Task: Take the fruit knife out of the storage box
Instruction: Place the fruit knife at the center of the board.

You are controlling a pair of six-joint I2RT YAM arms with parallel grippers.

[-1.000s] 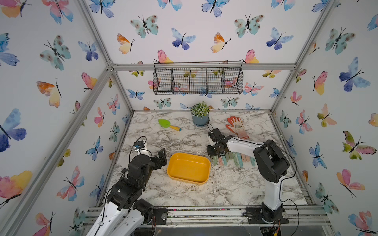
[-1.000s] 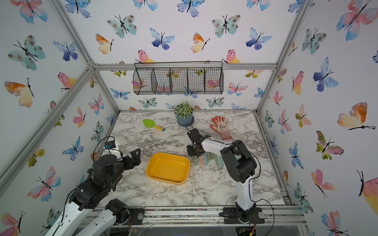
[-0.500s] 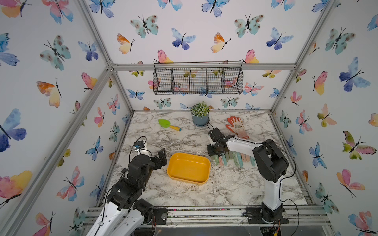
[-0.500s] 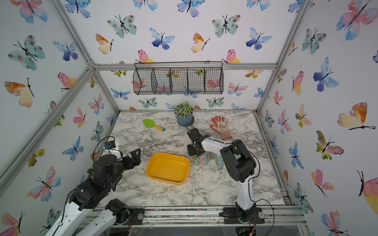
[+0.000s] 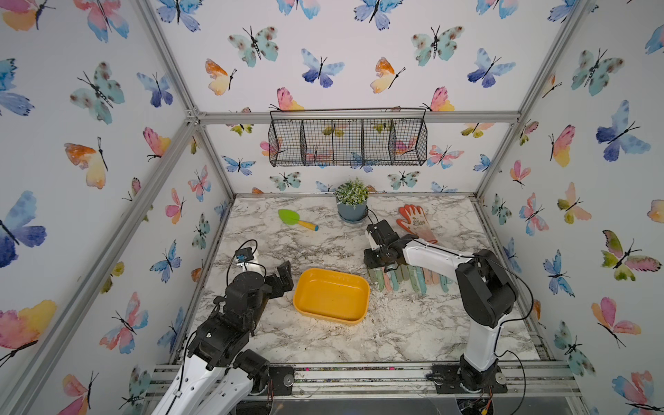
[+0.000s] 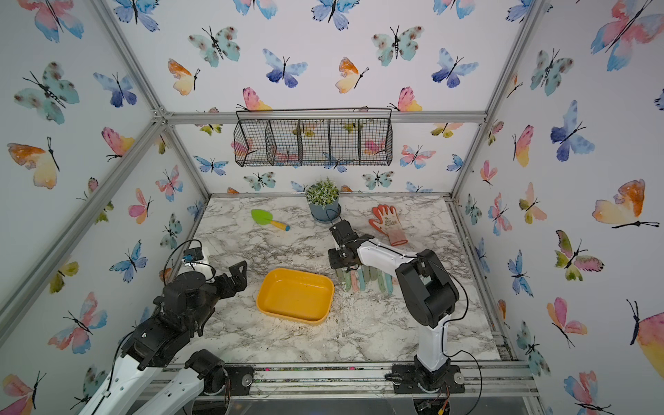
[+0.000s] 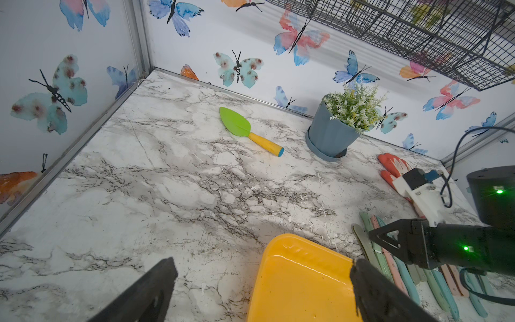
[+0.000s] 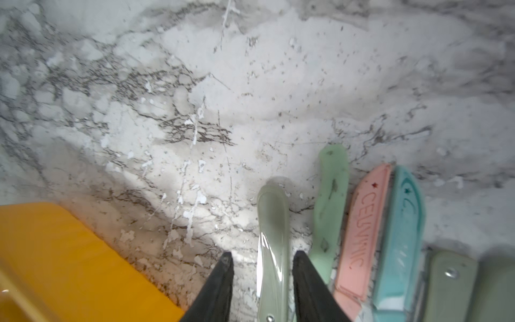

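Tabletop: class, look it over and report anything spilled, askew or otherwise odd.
White crumbs are strewn over the marble table around the storage box and beside the row of knives. The box holds no knife. Nothing looks broken.

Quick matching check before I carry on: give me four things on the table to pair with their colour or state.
1 storage box
2 trowel
3 glove
4 grey-green knife

A orange-red
B between the fingers of the open right gripper
C empty
D green blade, yellow handle

Pairs: 1-C, 2-D, 3-A, 4-B.
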